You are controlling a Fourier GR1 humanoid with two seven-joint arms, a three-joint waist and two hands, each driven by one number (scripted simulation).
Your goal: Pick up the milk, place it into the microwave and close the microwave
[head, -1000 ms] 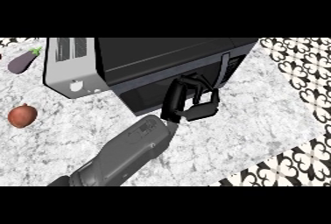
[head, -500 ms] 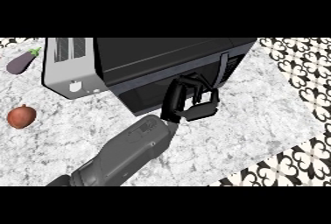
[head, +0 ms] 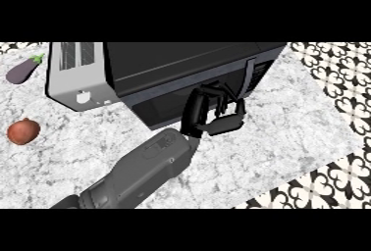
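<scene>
The black and silver microwave [head: 181,63] stands at the back of the marble counter [head: 290,132], and its dark door [head: 163,103] looks shut. My left hand [head: 221,122] rests against the front of that door near its right end, fingers curled, holding nothing. Its grey forearm [head: 141,174] comes in from the lower left. No milk shows anywhere in the head view. My right hand is out of the picture.
A purple eggplant [head: 24,70] lies at the far left beside the microwave. A reddish-brown round fruit or onion [head: 22,131] sits nearer, at the left edge. The counter's edge runs diagonally at the right, with patterned floor [head: 340,78] beyond it.
</scene>
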